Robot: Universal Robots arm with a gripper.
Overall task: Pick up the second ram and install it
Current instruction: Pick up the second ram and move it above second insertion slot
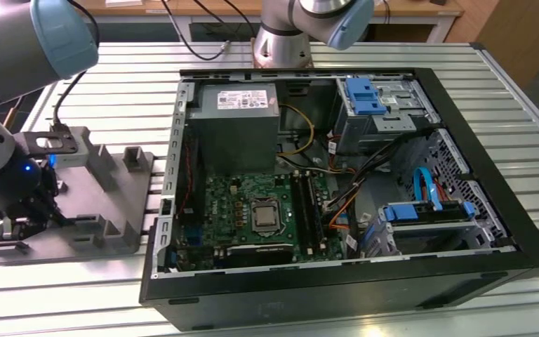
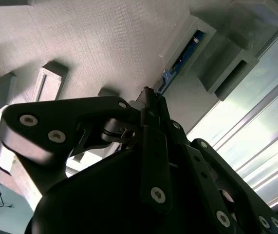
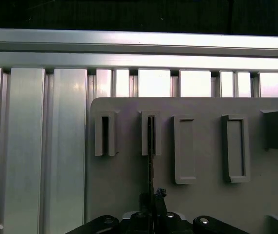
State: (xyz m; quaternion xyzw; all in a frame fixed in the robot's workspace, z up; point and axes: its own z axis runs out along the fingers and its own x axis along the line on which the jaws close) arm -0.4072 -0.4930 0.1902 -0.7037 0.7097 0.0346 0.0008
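Gripper (image 2: 151, 101) sits low on the grey holder (image 3: 124, 185) at the exterior view's left, jaws looking pinched shut on the near end of the second ram (image 2: 181, 59). The stick stands on edge in a narrow slot, long axis running straight away from the jaws. Slot walls hug both faces, so I'd guess the only free room is upward. The computer case (image 1: 363, 281) sits well apart on the counter (image 1: 513, 126).

second ram (image 2: 180, 59): thin bluish stick, on edge in grey holder (image 2: 104, 44) slot
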